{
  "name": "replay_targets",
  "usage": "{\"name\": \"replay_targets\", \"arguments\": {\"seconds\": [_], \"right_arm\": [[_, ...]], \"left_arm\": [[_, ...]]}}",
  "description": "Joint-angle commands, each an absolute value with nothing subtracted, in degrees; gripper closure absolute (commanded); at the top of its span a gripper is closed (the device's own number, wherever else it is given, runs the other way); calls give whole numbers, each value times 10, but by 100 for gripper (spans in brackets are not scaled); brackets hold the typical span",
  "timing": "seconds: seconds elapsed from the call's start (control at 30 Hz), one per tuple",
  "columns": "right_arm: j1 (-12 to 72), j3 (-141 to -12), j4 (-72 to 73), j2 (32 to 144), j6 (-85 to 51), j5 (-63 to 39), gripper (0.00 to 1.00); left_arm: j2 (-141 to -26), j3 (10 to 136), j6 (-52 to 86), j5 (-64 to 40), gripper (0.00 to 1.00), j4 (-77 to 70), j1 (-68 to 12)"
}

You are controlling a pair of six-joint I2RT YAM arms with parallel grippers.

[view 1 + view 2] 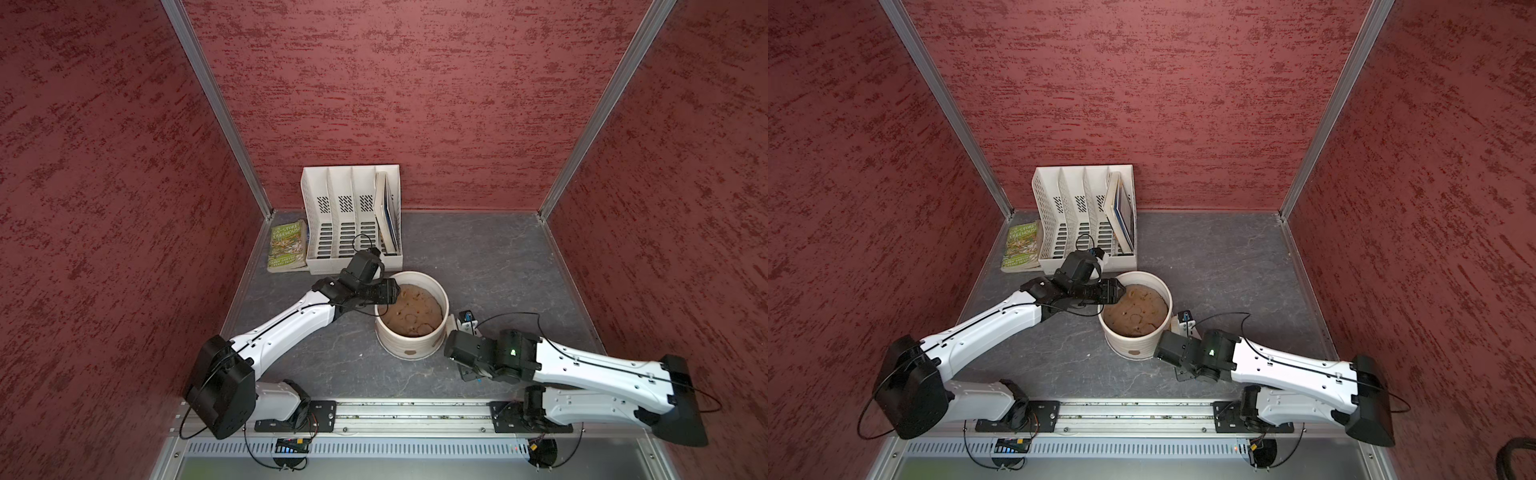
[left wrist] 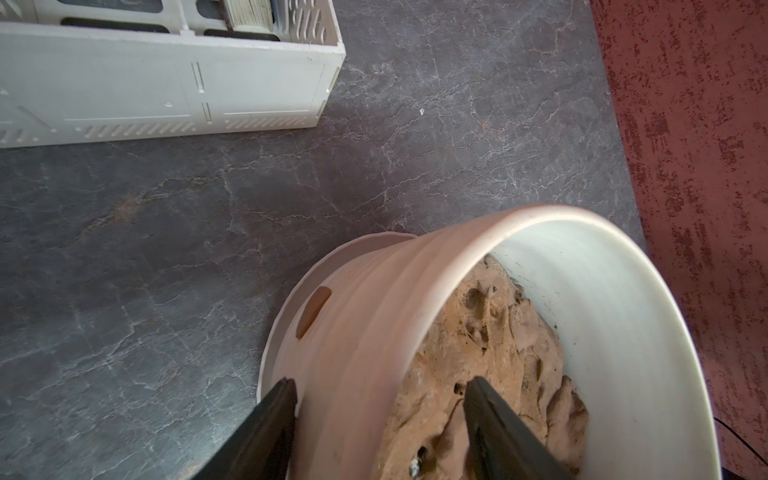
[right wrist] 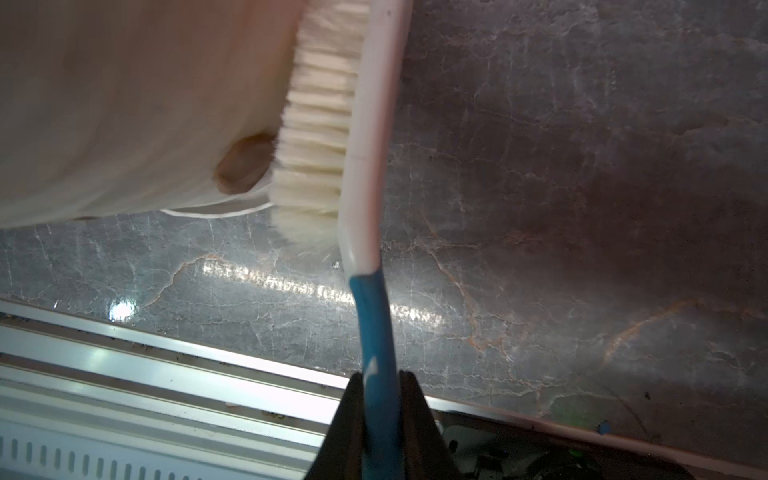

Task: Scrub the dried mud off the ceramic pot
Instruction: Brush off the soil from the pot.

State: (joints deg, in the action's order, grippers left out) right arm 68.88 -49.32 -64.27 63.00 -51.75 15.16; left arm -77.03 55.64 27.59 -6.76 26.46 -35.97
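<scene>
— Right gripper [image 3: 381,378]: what did it hold?
— It was clamped on the blue handle of the brush [image 3: 368,124]; the bristles [image 3: 316,158] lay against the ceramic pot [image 3: 124,104], touching 1 patch of dried mud [image 3: 245,162].
— And the left gripper [image 2: 382,380]?
— It stood open astride the pot's wall, 1 finger outside, 1 over the soil [image 2: 490,332]. The pot sat mid-table, near the file organiser [image 1: 353,216].

The ceramic pot [image 2: 374,299]: cream glaze, smooth, satin, faintly ridged. On it the dried mud [image 2: 313,305], flat, matt brown. Inside, soil [image 2: 490,332], lumpy, rough, dry. The bench [image 2: 166,249]: dark stone-look, veined, slight sheen. The brush [image 3: 368,145]: smooth plastic, pale bristles. The file organiser [image 2: 124,91]: matt white plastic.
</scene>
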Motion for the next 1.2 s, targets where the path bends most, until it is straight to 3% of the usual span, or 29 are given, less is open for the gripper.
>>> {"name": "replay_targets", "arguments": {"seconds": [0.0, 0.37, 0.6, 0.77, 1.17], "right_arm": [[657, -503, -556, 640, -454, 142, 100], [466, -477, -507, 692, -403, 92, 100], [387, -477, -550, 693, -404, 117, 100], [387, -483, -573, 642, -400, 118, 100], [485, -443, -561, 539, -472, 129, 100]], "left_arm": [[-779, 575, 258, -45, 33, 277, -364], [-772, 582, 243, -32, 33, 298, -368], [-772, 579, 244, -25, 33, 302, -367], [-775, 588, 238, -22, 31, 297, -365], [-853, 635, 208, -10, 30, 277, -370]]}}
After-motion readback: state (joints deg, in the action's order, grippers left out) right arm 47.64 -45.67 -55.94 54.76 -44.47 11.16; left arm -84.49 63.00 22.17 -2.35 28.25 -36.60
